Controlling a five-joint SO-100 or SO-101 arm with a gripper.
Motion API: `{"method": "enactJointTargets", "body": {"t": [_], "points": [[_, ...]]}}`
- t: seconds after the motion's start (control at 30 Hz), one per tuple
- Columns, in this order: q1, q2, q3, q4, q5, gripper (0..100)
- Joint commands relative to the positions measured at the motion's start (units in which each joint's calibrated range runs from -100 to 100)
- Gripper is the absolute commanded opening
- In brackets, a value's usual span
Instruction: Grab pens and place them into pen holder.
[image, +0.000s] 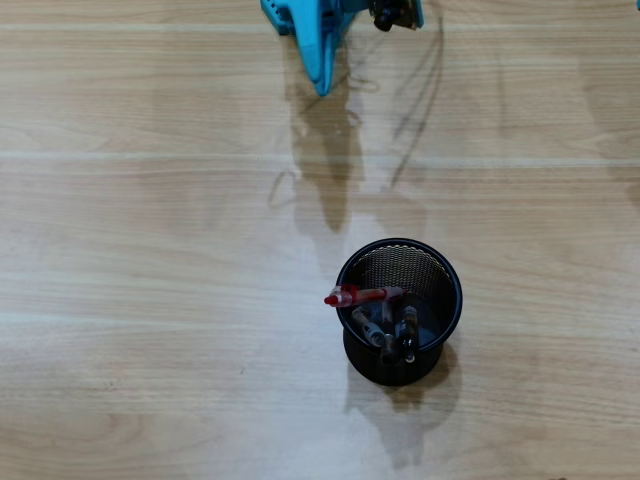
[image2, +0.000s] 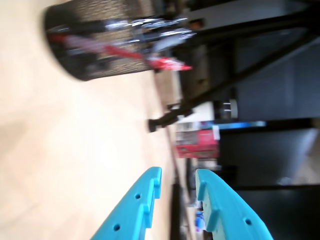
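The pen holder (image: 400, 300) is a round black wire-mesh cup standing right of centre in the overhead view. Several pens stand inside it. A red-and-white pen (image: 362, 296) leans over its left rim, and grey and dark pens (image: 388, 332) rest against the near wall. My blue gripper (image: 322, 85) is at the top edge, well away from the cup. In the wrist view the gripper (image2: 178, 172) is open with nothing between its fingers. The blurred holder (image2: 95, 42) with the red pen (image2: 130, 54) sticking out lies at the upper left.
The wooden table (image: 150, 250) stretches around the cup in the overhead view. In the wrist view a black stand leg (image2: 170, 117) and a red box (image2: 197, 142) lie beyond the table edge, against a dark background.
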Motion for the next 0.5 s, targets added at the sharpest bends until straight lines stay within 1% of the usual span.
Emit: {"method": "enactJointTargets", "body": {"t": [0.0,0.1,0.2,0.27,0.37,0.47], "points": [[1.1,-5.7,0.5,17.1,0.3,9],[1.0,-9.0,0.3,29.3,0.3,9],[0.4,-9.1,0.3,37.7,0.3,9],[0.3,-9.1,0.3,41.1,0.3,9],[0.2,-9.1,0.3,41.8,1.7,9],[0.2,-9.1,0.0,42.6,1.9,4]]}}
